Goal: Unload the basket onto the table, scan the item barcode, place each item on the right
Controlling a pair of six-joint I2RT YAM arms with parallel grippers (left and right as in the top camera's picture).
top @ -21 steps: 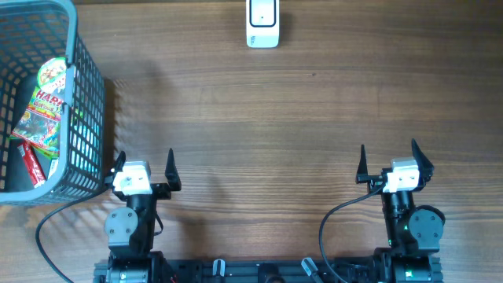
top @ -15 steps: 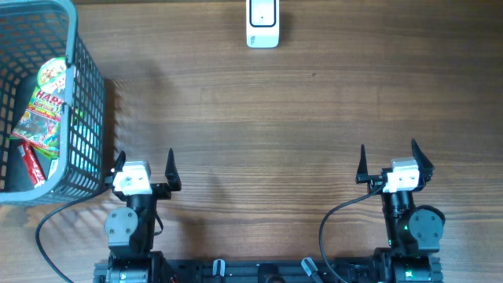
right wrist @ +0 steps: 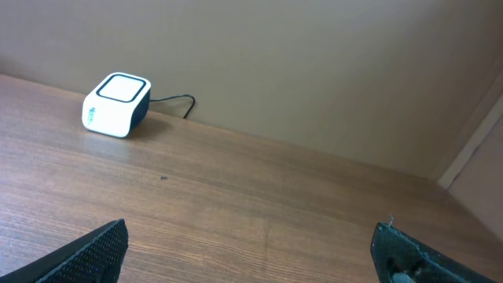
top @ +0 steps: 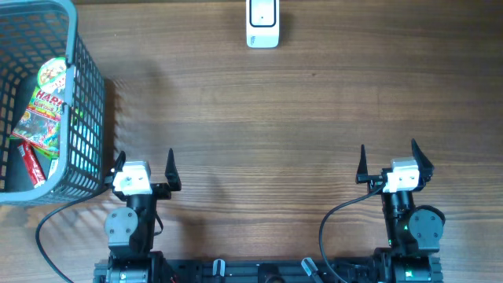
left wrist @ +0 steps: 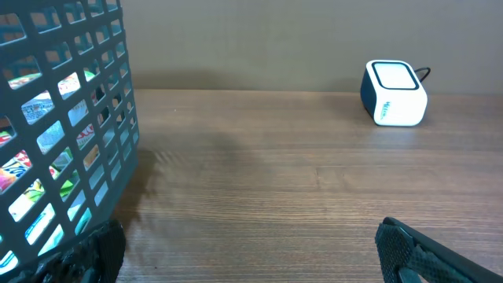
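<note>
wood table (top: 275,118): basket (top: 86,118), scanner (top: 262,23); left end effector (top: 145,157) and right end effector (top: 388,149) apart.

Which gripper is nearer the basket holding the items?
The left gripper: it sits right beside the basket at its near corner, while the right gripper sits far across from it.

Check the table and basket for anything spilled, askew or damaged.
Nothing stands out. The scanner sits upright at the far edge of the table. The basket stands upright at the left with snack packets inside. The left end effector and right end effector are open and empty.
</note>
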